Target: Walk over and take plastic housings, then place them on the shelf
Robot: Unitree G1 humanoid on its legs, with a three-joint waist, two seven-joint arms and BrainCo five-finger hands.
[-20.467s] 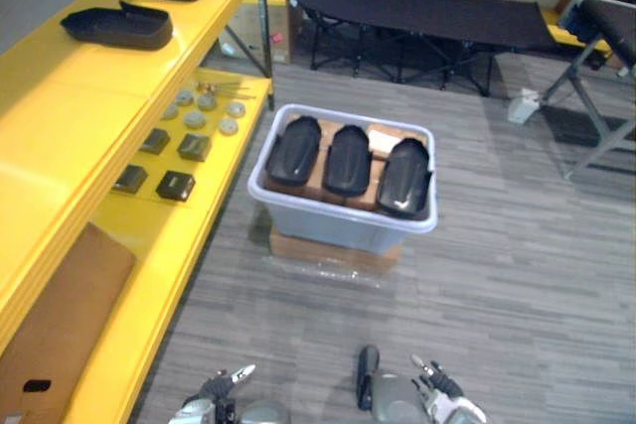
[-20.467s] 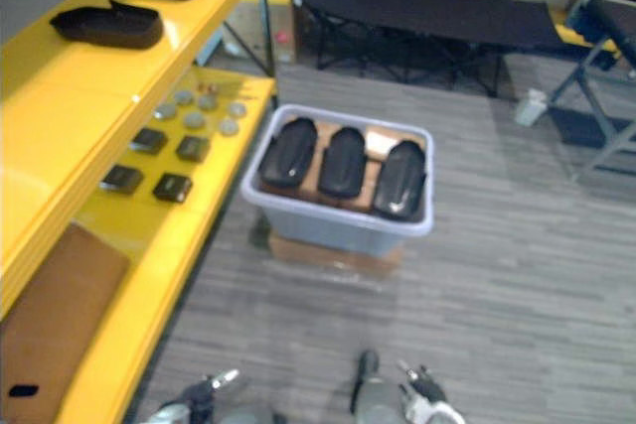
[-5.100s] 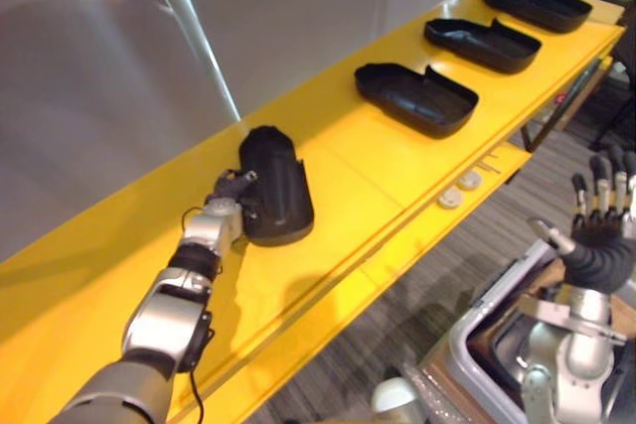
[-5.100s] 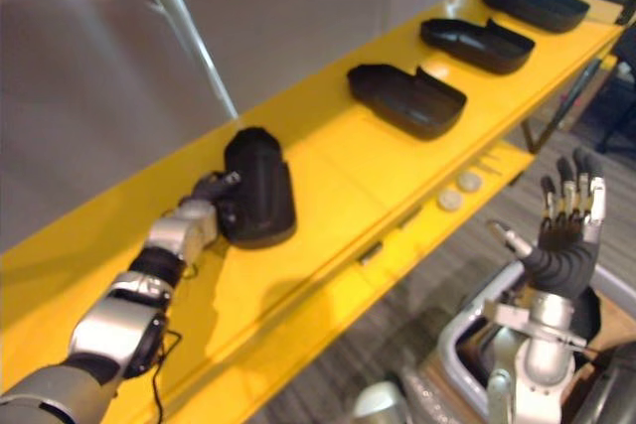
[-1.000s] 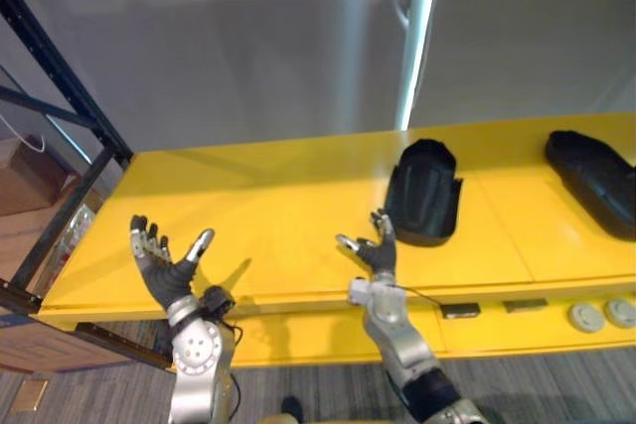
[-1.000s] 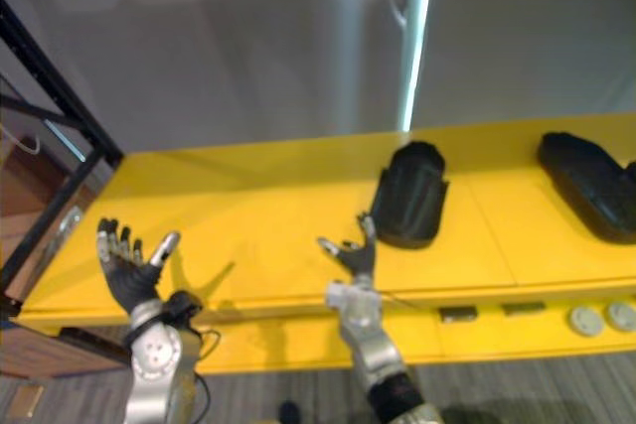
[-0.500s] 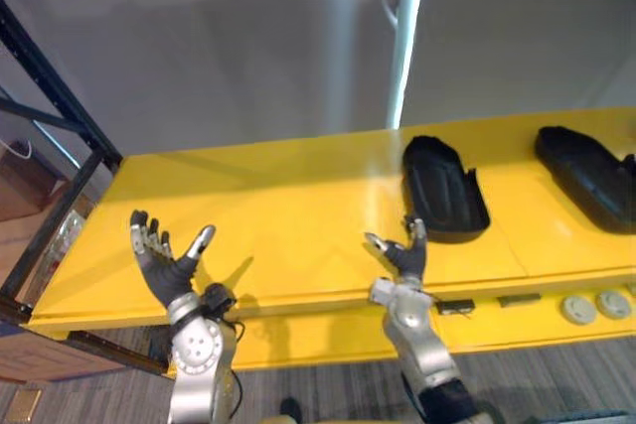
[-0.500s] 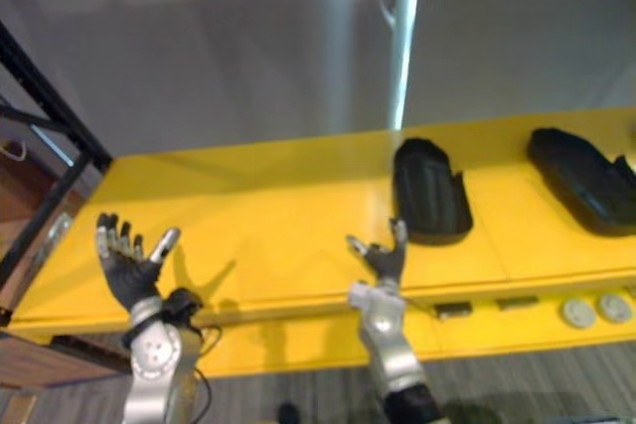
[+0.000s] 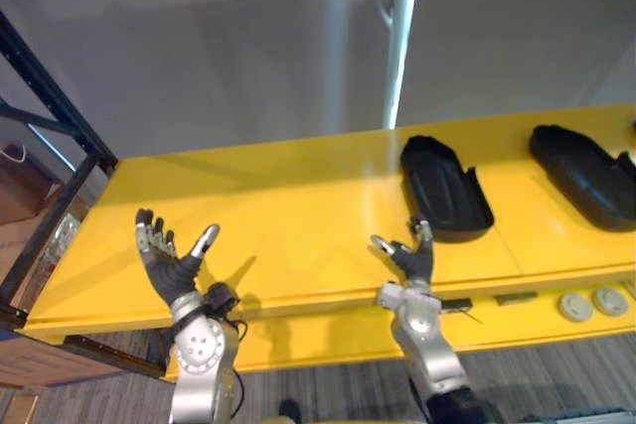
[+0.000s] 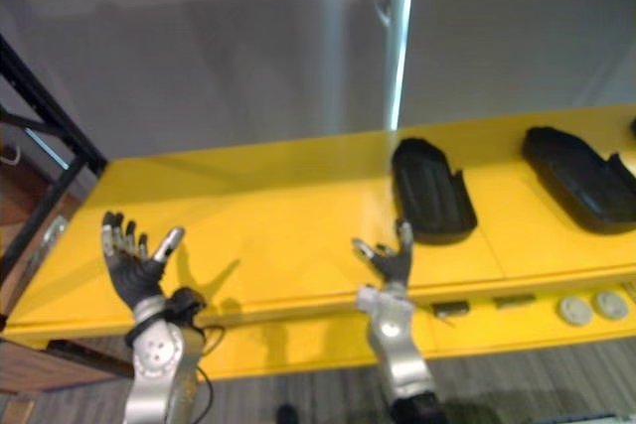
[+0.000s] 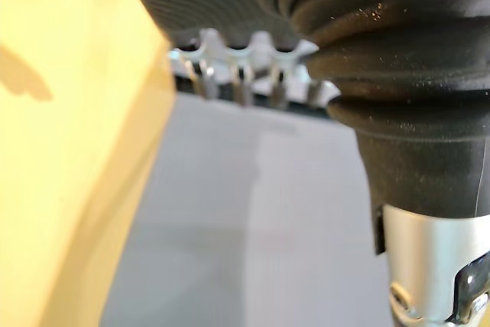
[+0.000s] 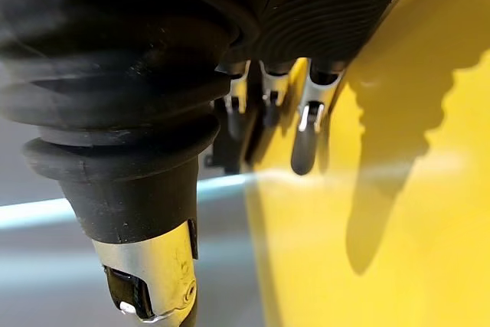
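A black plastic housing [image 9: 444,188] lies hollow side up on the yellow shelf [image 9: 288,215], right of its middle. A second black housing [image 9: 579,161] rests further right on the same shelf. My right hand [image 9: 410,257] is raised in front of the shelf edge, just below and left of the nearer housing, fingers spread, holding nothing. My left hand [image 9: 171,265] is up at the left, palm open, fingers straight, empty. In the right wrist view the fingers [image 12: 304,134] hang straight over the yellow surface.
A grey wall [image 9: 248,47] with a light vertical strip [image 9: 400,37] stands behind the shelf. A black rack post [image 9: 50,96] slants at the left end. Round grey discs [image 9: 586,303] lie on the lower yellow shelf at the right.
The nearer housing still lies hollow side up. My right hand has moved a long way and stays empty. The left hand has moved far too.
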